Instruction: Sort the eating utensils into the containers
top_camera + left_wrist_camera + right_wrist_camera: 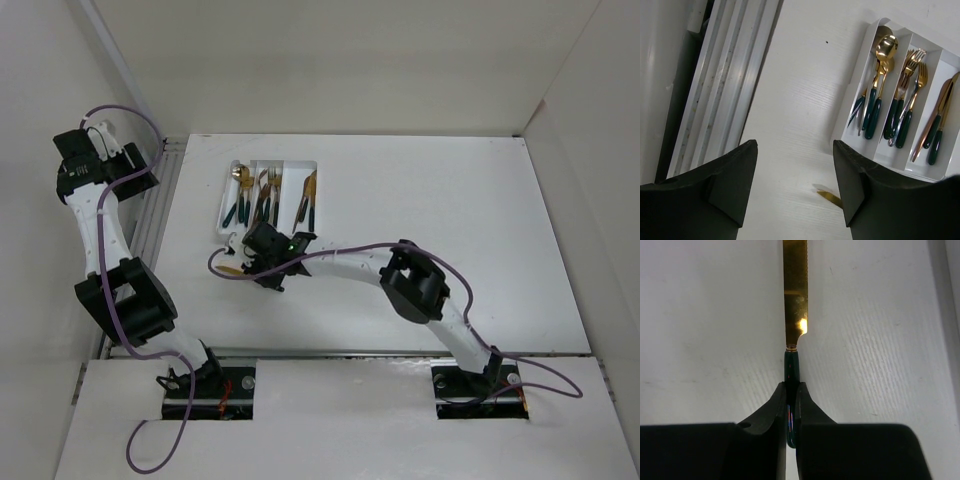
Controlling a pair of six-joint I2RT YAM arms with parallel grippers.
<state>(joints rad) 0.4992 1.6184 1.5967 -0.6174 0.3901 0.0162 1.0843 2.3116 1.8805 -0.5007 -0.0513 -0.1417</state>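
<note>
- The right gripper (792, 387) is closed tight on the knife (795, 300), its two dark fingers pinching the dark green handle from both sides
- The knife's gold blade runs straight out ahead of the fingers over the white table (420, 220); the end of the handle sits back between the fingers
- Whether the knife rests on the table or is lifted just off it, I cannot tell
- In the top view this gripper sits just off the near end of the white tray (880, 152), and the knife is outside the tray
- The left gripper (795, 145) stands about half open with nothing between its fingers, above the left edge of the table, beside the metal rail (725, 75) and apart from the tray
- The tray lies near the far left of the table, with three long compartments side by side
- Seen from the left wrist, the left compartment holds spoons (880, 75), the middle one forks (910, 90), the right one knives (940, 120)
- Most of these pieces are gold with dark green handles that point to the tray's near end
</note>
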